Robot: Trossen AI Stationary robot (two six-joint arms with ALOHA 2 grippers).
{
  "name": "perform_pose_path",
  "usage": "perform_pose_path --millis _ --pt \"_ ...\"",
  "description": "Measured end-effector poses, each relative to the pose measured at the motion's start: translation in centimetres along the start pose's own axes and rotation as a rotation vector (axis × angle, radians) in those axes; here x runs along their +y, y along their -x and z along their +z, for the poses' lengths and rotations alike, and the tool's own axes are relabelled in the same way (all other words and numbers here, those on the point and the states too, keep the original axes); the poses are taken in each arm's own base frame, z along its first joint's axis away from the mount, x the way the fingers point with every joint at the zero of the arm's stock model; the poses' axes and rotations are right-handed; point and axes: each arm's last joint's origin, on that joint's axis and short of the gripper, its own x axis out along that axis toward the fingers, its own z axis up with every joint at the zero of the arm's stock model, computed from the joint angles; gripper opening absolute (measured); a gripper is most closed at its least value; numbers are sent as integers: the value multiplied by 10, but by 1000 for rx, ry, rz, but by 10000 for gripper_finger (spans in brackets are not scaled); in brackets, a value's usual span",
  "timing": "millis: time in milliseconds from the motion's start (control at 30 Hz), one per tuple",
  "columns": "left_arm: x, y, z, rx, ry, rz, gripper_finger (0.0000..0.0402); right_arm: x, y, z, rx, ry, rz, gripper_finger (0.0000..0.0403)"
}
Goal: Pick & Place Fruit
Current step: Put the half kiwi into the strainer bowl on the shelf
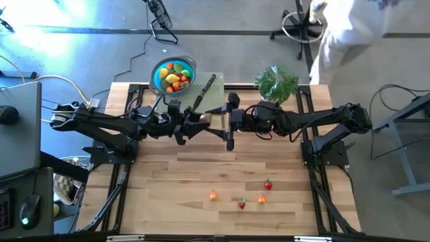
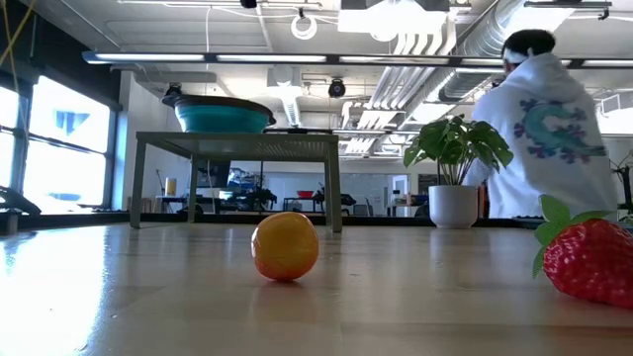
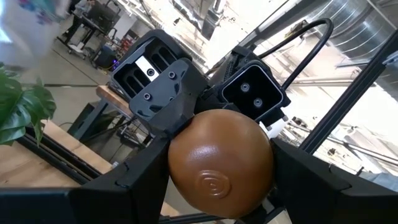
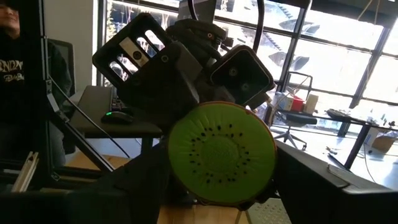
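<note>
High view gives you the layout: both arms reach in level from the sides and meet nose to nose over the far middle of the table (image 1: 201, 222), the left gripper (image 1: 201, 125) and the right gripper (image 1: 228, 128) just beside each other. Between them you see only a small brownish spot.

The wrist views tell you what that spot is. The left wrist view shows a kiwi half (image 3: 219, 163) from its rounded brown back, sitting between that arm's own dark fingers (image 3: 134, 186), which press against it on both sides: the left gripper is clamped on it. The right wrist view shows the same piece from its green cut face with dark seeds. The right gripper grasps it too.

So the cut face points right, toward the right arm, and the brown dome points left. Its axis from flat face to dome lies level, along the line joining the two wrists.

The high view also places four loose fruit pieces on the near part of the table: an orange (image 1: 213, 195), a strawberry (image 1: 268, 184) and two more between them. The low view shows that orange and strawberry close up, with a person (image 2: 549, 129) beyond the table.

The blue bowl (image 1: 156, 79) at the far left holds more fruit (image 1: 175, 75), beside a knife (image 1: 205, 91) and a potted plant (image 1: 277, 82)
</note>
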Motion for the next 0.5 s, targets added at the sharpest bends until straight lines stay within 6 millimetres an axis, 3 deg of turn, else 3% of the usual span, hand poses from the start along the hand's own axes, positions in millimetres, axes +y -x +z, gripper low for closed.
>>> perform_pose_path --millis 233,500 --pt "-1 0 1 -5 -2 -7 245 0 0 -1 5 -4 0 271" --pt "-1 0 1 -8 -2 -9 245 0 0 -1 9 -4 -19 318"
